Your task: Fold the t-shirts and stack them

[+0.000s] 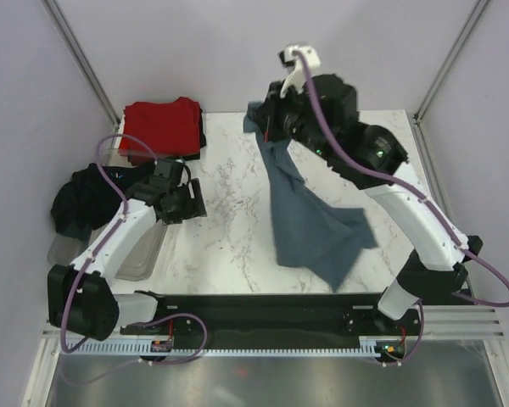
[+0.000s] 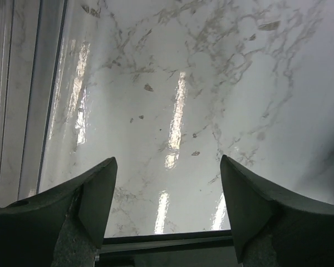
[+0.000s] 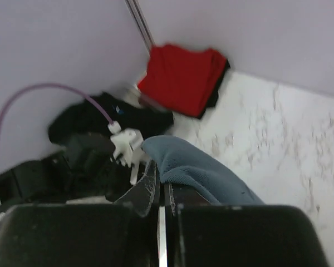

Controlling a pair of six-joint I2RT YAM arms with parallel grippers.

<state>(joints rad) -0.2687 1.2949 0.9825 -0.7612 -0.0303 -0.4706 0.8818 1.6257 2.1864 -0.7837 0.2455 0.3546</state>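
The slate blue-grey t-shirt (image 1: pixel 310 220) hangs from my right gripper (image 1: pixel 270 112) at the back of the table, and its lower part lies spread on the marble. In the right wrist view this gripper (image 3: pixel 161 186) is shut on a fold of the blue-grey t-shirt (image 3: pixel 197 169). A folded red t-shirt (image 1: pixel 161 127) (image 3: pixel 181 78) lies at the back left corner. The black t-shirt (image 1: pixel 83 199) (image 3: pixel 97 119) sits crumpled at the left edge. My left gripper (image 1: pixel 191 203) (image 2: pixel 167 160) hovers open over bare marble, holding nothing.
A clear grey plastic tray (image 1: pixel 144 254) (image 2: pixel 5 83) stands at the table's left side, partly under the black t-shirt and my left arm. A dark edge of cloth (image 1: pixel 200 140) shows under the red t-shirt. Purple walls and metal frame posts (image 1: pixel 81 59) close the back corners.
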